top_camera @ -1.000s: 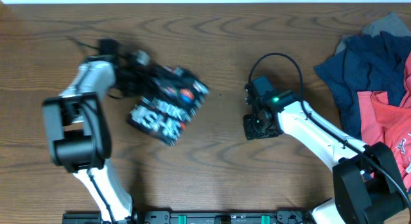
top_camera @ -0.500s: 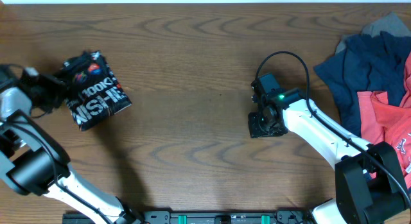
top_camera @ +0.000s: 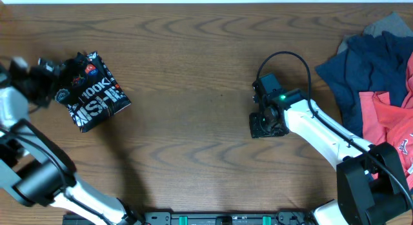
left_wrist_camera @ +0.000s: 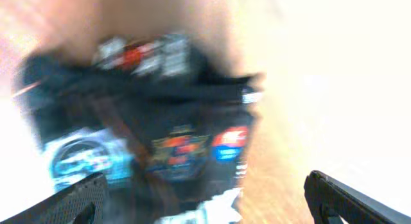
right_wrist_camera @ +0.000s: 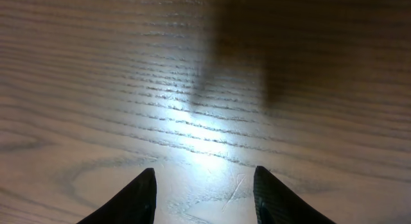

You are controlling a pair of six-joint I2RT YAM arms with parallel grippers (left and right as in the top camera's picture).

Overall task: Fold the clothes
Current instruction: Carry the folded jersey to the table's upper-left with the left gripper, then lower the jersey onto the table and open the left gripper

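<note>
We are sitting partway through, with one jersey [top_camera: 93, 91] lying folded at the table's [top_camera: 193, 57] left edge, our left end effector [left_wrist_camera: 205, 197] spreading wide by it, the right end effector [right_wrist_camera: 204, 192] hovering released and empty, and the pile [top_camera: 377, 77] at right waiting unfolded.

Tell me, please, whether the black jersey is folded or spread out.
Folded: the black jersey lies as a small compact bundle on the table, its white lettering on top.
</note>
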